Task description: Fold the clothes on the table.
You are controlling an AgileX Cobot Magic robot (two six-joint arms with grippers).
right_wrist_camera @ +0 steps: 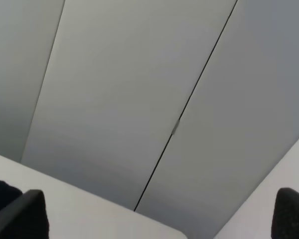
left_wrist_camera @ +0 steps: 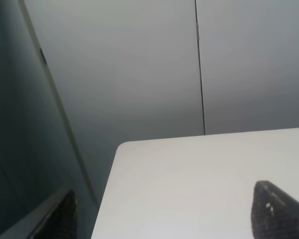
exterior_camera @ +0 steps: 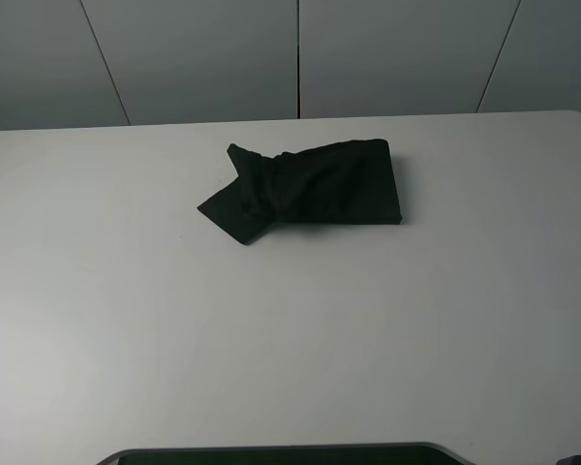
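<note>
Black shirt (exterior_camera: 310, 189) folded, long axis parallel to far edge of surface (exterior_camera: 290, 339), loose corner pointing left. Left end effector (left_wrist_camera: 164, 219) and right end effector (right_wrist_camera: 159, 219) open, empty.

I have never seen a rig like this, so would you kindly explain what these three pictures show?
This is a robot with two arms, each ending in a pincer. One picture looks down from a high camera: a black T-shirt, bunched and partly folded, lies on a white table. The other two come from cameras on the wrists. Each shows grey wall panels, a table corner, and the dark fingertips of the left pincer or the right pincer. Both stand open and hold nothing.
</note>
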